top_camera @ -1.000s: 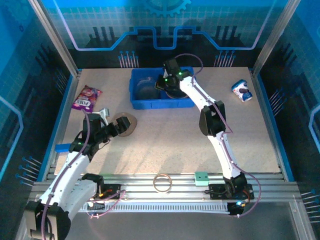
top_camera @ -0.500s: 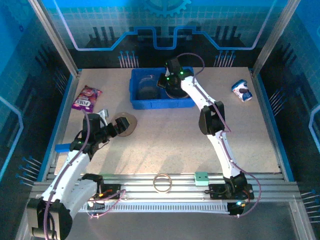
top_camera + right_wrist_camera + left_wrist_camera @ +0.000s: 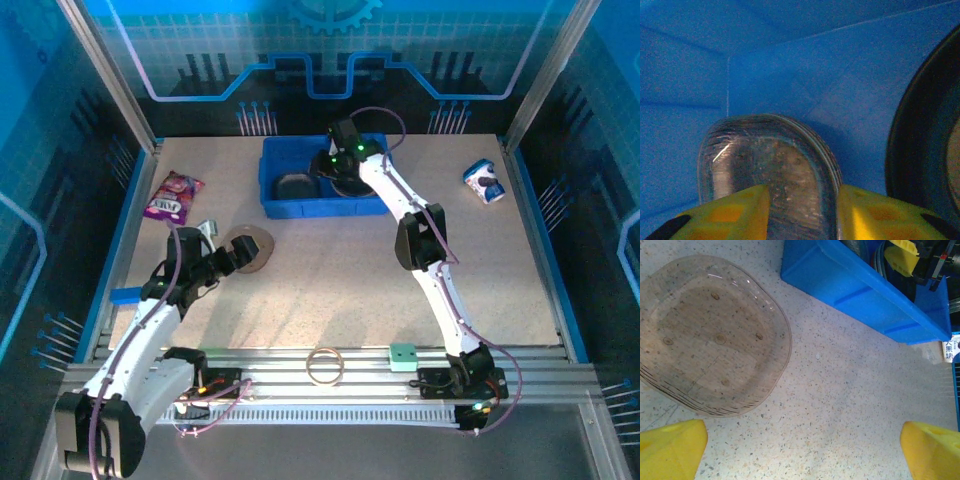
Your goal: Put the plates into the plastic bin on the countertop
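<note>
Blue bin walls point(image 3: 790, 65) were all around my right gripper point(image 3: 802, 212). I couldn't tell if it gripped the clear plate point(image 3: 765, 160). Lifting might drag it out.

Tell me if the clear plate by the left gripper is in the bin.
Out: the clear plate lies flat on the countertop, beside the bin, not touching it.

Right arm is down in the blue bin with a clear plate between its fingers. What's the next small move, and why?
Probably open the right gripper fully. The translucent ribbed plate is already inside the bright blue plastic bin, beside a glossy black plate, yet the yellow fingers hug its sides; whether they grip is unclear.
</note>
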